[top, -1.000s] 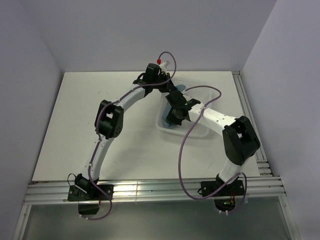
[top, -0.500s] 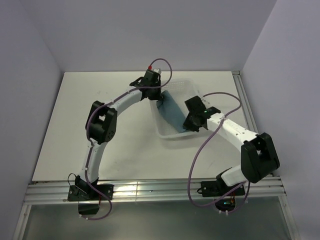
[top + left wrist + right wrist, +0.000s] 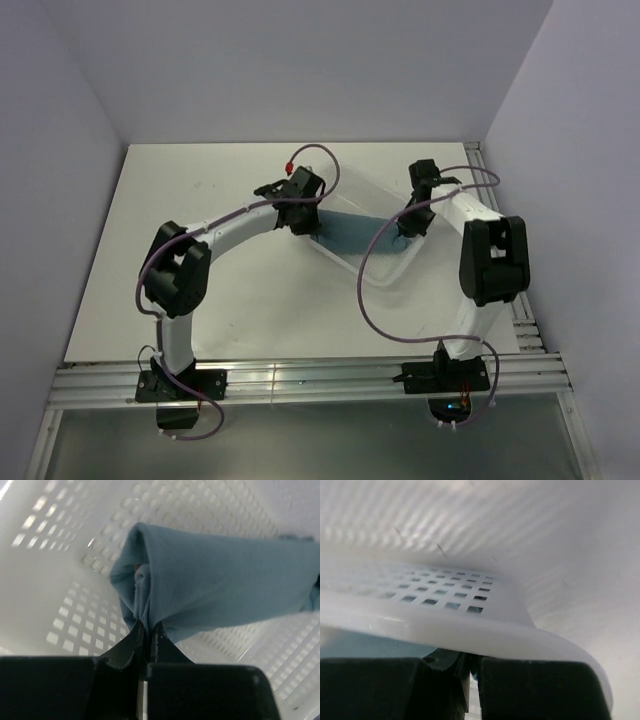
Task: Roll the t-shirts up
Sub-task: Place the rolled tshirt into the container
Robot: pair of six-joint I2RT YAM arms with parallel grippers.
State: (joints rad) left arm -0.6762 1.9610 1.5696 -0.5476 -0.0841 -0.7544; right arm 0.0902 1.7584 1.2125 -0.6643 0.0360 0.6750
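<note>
Since a second ago we see both arms swung apart, the right gripper (image 3: pixel 408 226) now at the right side of the white mesh basket (image 3: pixel 345 265). The t-shirt (image 3: pixel 350 232) hangs stretched inside the basket, the left gripper (image 3: pixel 146 630) pinching one end and the right clamped on the other.

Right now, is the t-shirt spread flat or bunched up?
Bunched up. The left fingers pinch a gathered end, and the t-shirt runs as a folded band across the basket toward the right fingers.
</note>
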